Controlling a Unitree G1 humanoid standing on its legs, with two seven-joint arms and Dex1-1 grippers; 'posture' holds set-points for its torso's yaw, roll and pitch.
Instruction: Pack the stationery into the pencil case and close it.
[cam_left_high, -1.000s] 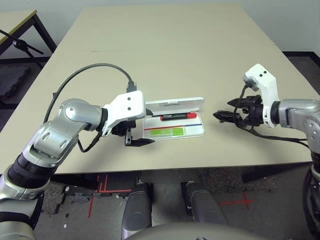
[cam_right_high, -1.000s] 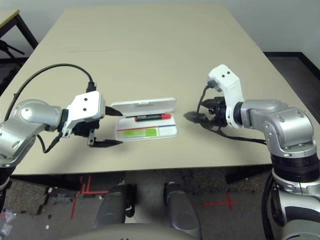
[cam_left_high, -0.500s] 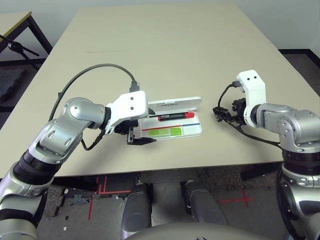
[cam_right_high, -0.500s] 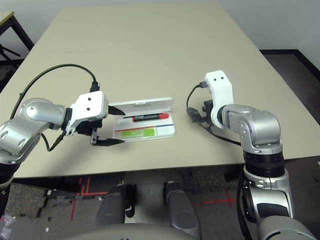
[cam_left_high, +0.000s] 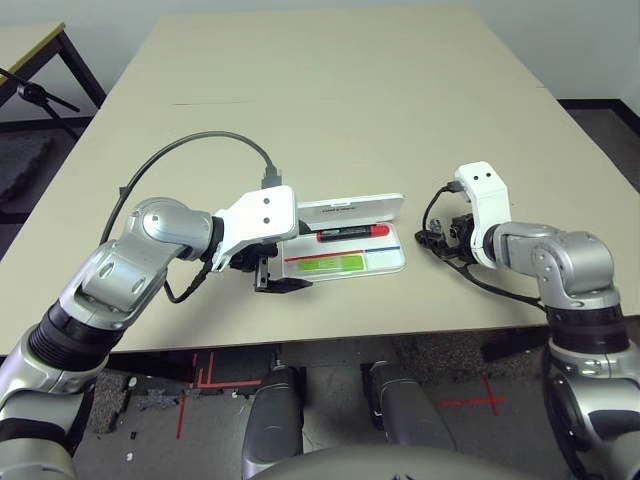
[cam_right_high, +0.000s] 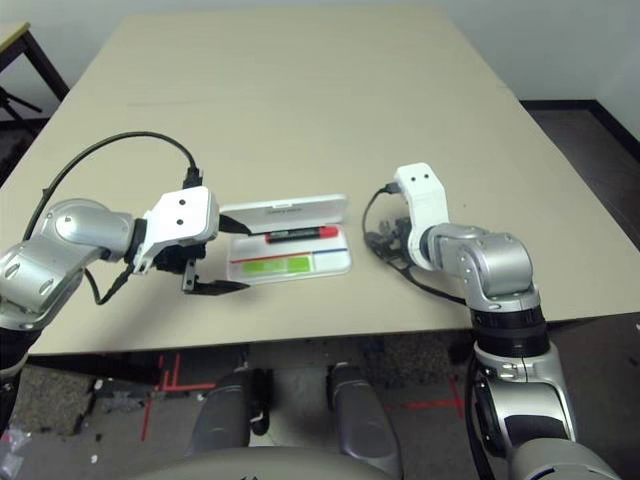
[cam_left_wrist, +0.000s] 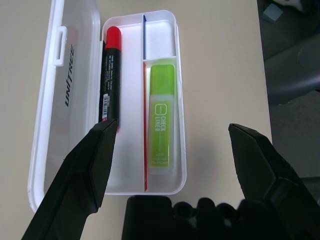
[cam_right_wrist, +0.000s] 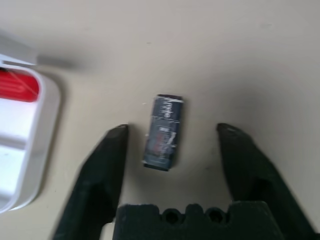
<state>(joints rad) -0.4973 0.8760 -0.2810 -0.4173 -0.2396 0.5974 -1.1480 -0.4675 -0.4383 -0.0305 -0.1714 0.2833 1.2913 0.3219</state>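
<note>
Since my right gripper (cam_right_wrist: 170, 145) sits open around the tiny dark piece (cam_right_wrist: 163, 132), a crooked pinch could flick it across the table (cam_right_wrist: 240, 45); my left gripper (cam_left_wrist: 172, 150) is open too.

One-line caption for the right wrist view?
Open right end effector straddling a small dark piece on the table, beside the case.

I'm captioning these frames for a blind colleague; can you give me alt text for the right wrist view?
A small dark metallic piece lies on the beige table between the open black fingers of the right gripper, untouched. A corner of the open white pencil case sits beside it.
</note>
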